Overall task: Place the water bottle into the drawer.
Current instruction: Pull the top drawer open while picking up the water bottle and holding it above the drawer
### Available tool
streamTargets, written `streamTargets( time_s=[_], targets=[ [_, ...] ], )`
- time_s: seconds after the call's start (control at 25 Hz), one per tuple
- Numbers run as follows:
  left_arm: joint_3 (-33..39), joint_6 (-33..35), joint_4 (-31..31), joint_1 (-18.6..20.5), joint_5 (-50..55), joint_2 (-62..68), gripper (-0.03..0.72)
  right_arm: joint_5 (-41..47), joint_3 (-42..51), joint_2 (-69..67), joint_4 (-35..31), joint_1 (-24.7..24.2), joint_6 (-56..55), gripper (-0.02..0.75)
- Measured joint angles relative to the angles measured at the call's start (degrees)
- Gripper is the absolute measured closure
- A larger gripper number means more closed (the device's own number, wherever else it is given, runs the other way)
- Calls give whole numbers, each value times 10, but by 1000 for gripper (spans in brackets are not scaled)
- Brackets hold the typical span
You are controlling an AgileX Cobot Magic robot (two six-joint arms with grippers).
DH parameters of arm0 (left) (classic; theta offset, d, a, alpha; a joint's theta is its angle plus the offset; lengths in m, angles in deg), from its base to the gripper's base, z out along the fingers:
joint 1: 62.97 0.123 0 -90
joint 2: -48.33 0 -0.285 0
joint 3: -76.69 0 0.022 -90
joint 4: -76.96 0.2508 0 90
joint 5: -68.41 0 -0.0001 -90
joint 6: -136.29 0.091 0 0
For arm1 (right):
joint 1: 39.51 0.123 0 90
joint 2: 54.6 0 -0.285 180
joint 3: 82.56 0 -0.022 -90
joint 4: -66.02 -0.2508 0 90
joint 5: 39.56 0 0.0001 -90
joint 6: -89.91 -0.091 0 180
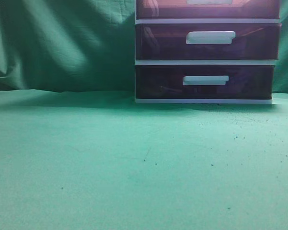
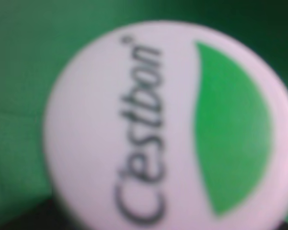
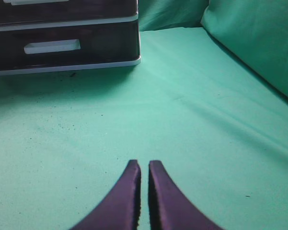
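The water bottle's white cap point(image 2: 148, 129), printed "C'estbon" with a green patch, fills the left wrist view, very close and blurred. It hides the left gripper's jaws, so I cannot tell their state. The bottle does not show in the exterior view. Only the lower strip of the reddish-purple top drawer point(image 1: 158, 8), with its white handle point(image 1: 209, 1), shows at the upper edge, flush with the frame. My right gripper point(image 3: 144, 165) is shut and empty, low over the green cloth, well in front and right of the drawer unit.
Two darker purple drawers point(image 1: 158, 40) point(image 1: 158, 81) sit below in the white-framed unit, also in the right wrist view point(image 3: 105, 43). Green cloth point(image 1: 110, 158) covers the table and hangs behind. A cloth fold rises at the right point(image 3: 259, 43).
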Motion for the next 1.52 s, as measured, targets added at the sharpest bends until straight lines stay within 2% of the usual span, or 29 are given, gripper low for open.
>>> streamTargets(
  time_s=[0.32,0.4,0.64,0.72,0.8,1.04,1.16,1.32,1.52],
  targets=[
    [0,8,0,-119,59,-173,393,-9,0,0,0,0,0,688],
    [0,10,-4,-147,93,-226,393,-51,1,0,-23,0,-12,688],
    [0,14,-16,-242,205,-351,393,-284,1,0,-52,0,-36,688],
    [0,14,-18,-271,223,-380,393,-295,-14,0,-52,0,-20,688],
    [0,14,-24,-291,229,-396,393,-264,-58,-7,-52,0,26,688],
    [0,14,-34,-313,254,-400,393,-93,-244,-147,-51,0,118,688],
    [0,19,-34,-313,255,-400,393,-54,-316,-241,-51,0,173,688],
    [0,22,-41,-313,255,-400,393,-79,-379,-373,-50,6,339,688],
    [0,26,-46,-313,255,-400,393,-207,-420,-521,-47,93,692,688]
  ],
)
